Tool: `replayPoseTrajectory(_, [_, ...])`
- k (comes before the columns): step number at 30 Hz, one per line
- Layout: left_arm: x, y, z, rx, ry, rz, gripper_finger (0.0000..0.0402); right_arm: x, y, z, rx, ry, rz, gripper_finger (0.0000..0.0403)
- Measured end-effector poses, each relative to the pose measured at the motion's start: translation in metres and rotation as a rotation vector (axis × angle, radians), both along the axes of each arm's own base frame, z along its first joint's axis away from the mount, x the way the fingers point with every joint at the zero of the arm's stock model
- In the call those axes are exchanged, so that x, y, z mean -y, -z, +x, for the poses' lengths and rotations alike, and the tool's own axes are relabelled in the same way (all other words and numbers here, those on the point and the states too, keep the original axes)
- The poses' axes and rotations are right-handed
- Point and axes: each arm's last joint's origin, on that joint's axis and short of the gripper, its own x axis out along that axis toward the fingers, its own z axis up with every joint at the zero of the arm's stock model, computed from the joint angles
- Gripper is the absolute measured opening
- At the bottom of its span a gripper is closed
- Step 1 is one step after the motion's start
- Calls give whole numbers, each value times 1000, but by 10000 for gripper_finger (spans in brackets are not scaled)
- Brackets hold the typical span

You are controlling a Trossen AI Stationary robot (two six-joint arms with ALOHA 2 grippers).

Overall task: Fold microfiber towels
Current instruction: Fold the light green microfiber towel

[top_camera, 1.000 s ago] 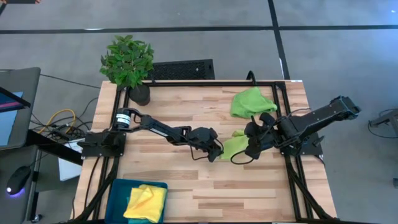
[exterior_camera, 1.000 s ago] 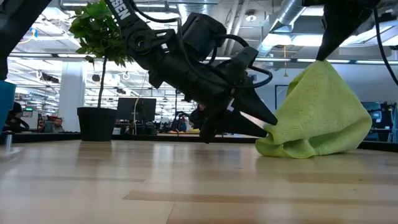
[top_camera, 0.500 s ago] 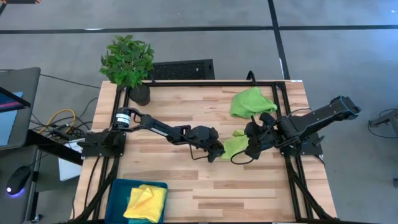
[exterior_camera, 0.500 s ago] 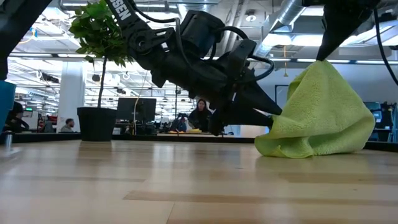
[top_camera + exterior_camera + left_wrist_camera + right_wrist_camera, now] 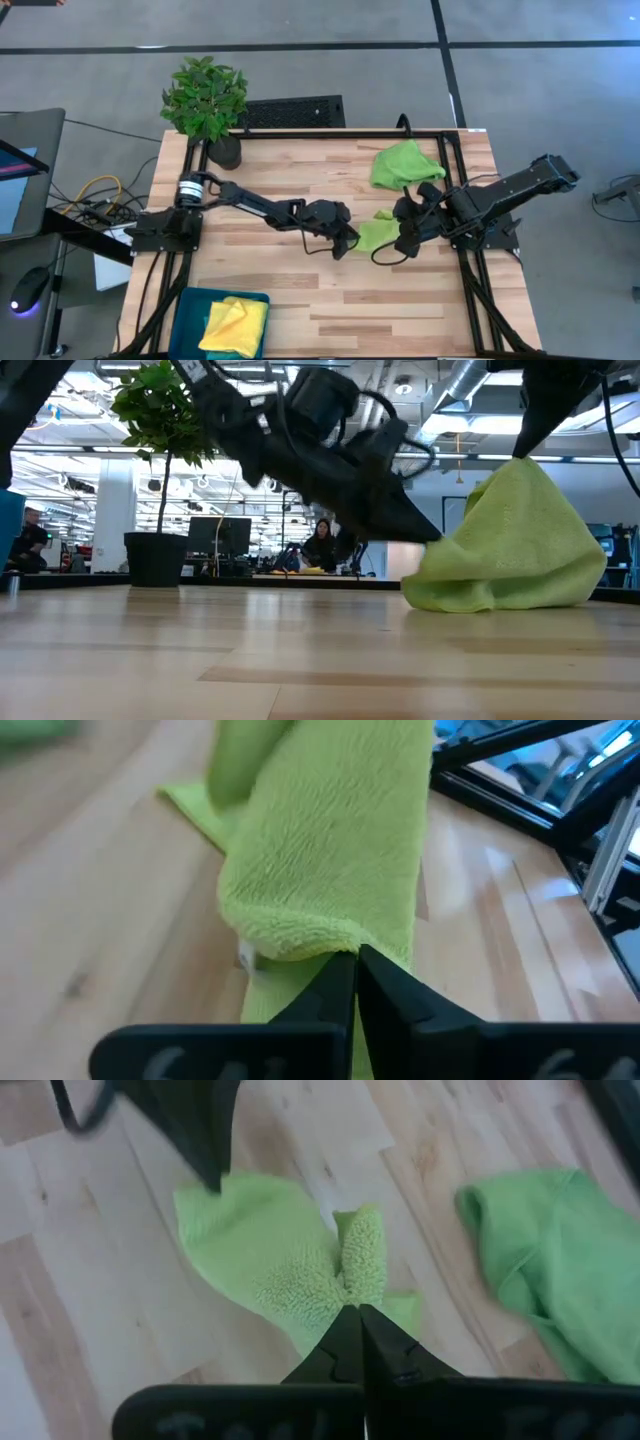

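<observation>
Lime green towel [image 5: 377,235] pinched between both end effectors.
Left end effector [image 5: 352,240] grips its 9 o'clock edge, right end effector [image 5: 399,243] its 3 o'clock edge, above the wooden tabletop [image 5: 300,290].

Towel [image 5: 376,236] mid-surface [image 5: 300,300] between both tools; second towel [image 5: 403,165] behind-right; tray [image 5: 190,310] with towel [image 5: 236,326] front-left; plant [image 5: 207,100] back-left.

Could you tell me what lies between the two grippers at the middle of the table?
In the high view, only the lime green towel spans it: left gripper and right gripper each pinch it.
</observation>
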Motion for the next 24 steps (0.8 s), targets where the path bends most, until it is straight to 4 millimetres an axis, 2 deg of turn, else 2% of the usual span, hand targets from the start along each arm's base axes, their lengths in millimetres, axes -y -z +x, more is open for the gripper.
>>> replayPoseTrajectory(8, [-11,-59,-28,-81,-89,173,0,6,0,2,12,31,-40,8])
replayPoseTrajectory(17, [-37,-121,-72,-143,-270,369,0,38,-2,16,57,67,-217,7])
replayPoseTrajectory(20, [-51,-135,-83,-142,-332,403,0,52,-7,27,117,49,-282,7])
replayPoseTrajectory(24, [-69,-140,-92,-172,-368,432,0,69,-14,40,184,10,-350,6])
